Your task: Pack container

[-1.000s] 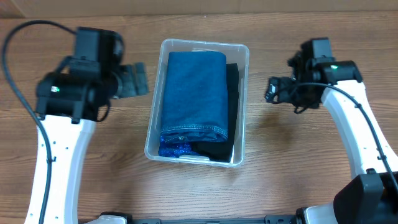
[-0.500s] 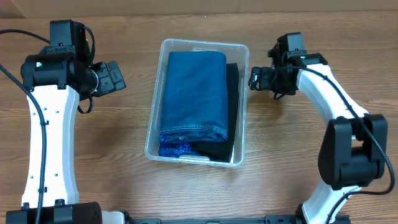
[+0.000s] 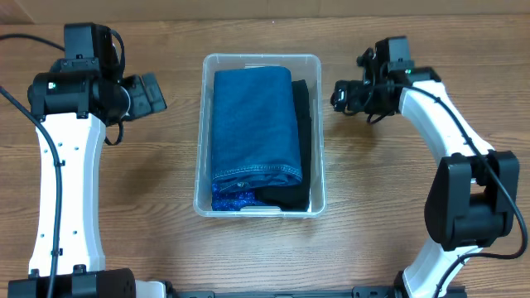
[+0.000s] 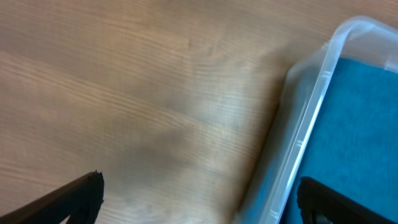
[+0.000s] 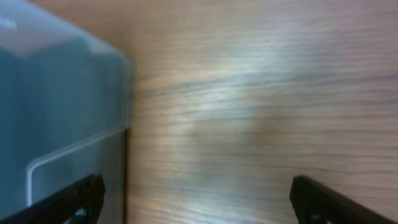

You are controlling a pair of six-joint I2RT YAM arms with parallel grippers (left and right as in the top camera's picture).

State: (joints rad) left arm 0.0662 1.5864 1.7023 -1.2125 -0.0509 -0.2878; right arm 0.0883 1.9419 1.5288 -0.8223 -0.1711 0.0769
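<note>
The container (image 3: 262, 57) sits mid-table (image 3: 389, 207) in the overhead view, holding folded blue jeans (image 3: 252, 124), a black garment (image 3: 303, 141) and some blue patterned cloth (image 3: 232, 199), with your left gripper (image 3: 151, 93) and right gripper (image 3: 338, 93) flanking its far end, apart from it and empty. Your left wrist view shows jaws spread wide over bare wood beside the rim, and your right wrist view shows the same at the clear corner. With no loose item in sight, I judge packing essentially done; your next move calls for squaring the bin or drawing both arms clear.
</note>
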